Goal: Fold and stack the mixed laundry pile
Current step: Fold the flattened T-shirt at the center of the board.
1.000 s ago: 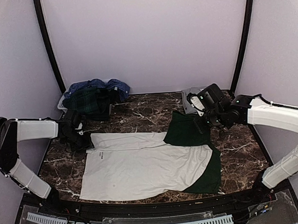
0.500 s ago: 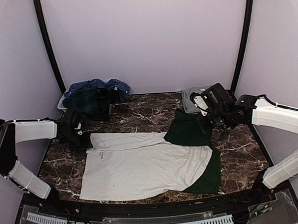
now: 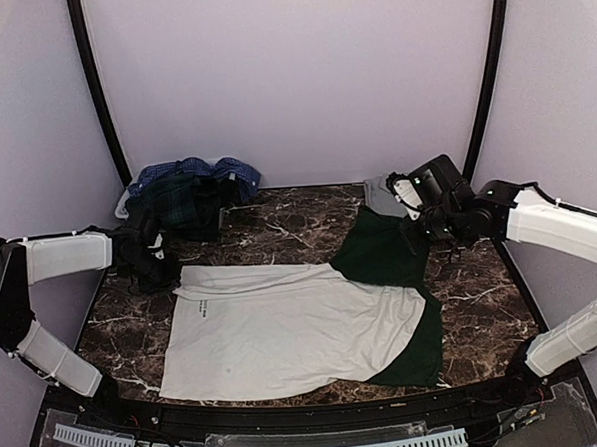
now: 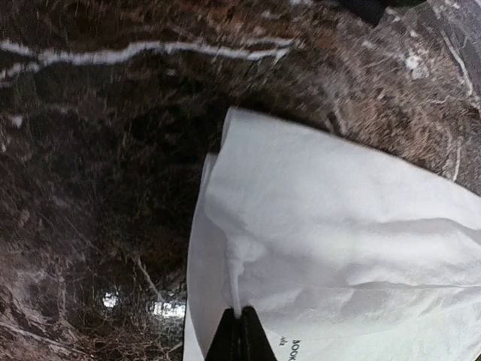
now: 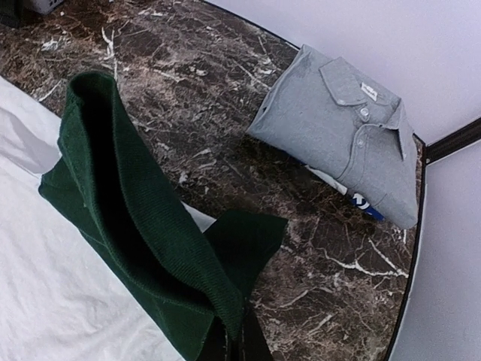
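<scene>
Left hand (image 4: pixel 240 322) pinches the white tee (image 3: pixel 284 329); basket (image 3: pixel 123 205) holds shirts (image 3: pixel 191 187).

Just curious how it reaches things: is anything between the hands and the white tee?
Nothing visible. The left hand pinches the tee by its white edge, the right hand by its green sleeve. The grey shirt lies apart, behind.

The tee (image 3: pixel 284 329) lies spread mid-way on the desk (image 3: pixel 289 224), laundry pile (image 3: pixel 192 194) back left, folded shirt (image 5: pixel 338 128) back right.
</scene>
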